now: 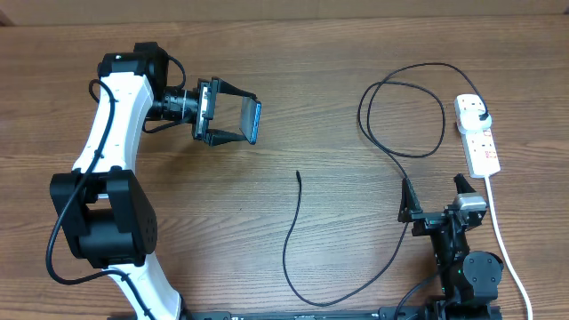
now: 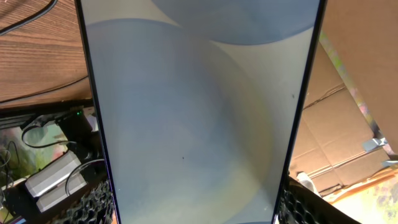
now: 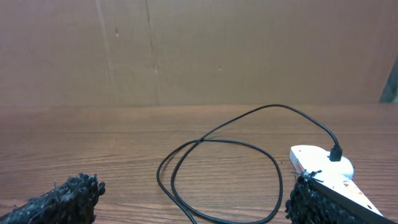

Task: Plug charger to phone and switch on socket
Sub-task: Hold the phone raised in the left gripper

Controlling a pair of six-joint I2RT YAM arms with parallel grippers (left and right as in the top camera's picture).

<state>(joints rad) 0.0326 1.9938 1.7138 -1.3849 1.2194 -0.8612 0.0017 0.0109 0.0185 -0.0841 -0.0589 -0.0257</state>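
We noted the slim, glossy phone (image 1: 255, 122) clamped edgewise in the left gripper (image 1: 250, 117). The right gripper (image 1: 435, 190) stood wide open. A thin black charger (image 1: 285, 253) looped across the woodgrain table (image 1: 338, 80) to the white socket (image 1: 481, 147).

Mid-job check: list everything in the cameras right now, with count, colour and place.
phone: one, blue lit screen, gripped edge-up, left part of the table
charger: one, black cable, plugged into the socket, looped at right, free tip lying mid-table
socket: one, white strip, red switches, right side of table
table: one, brown wood
cardboard wall: brown, behind the table
left hand: one, black, closed on the phone
right hand: one, black, open, empty, front right
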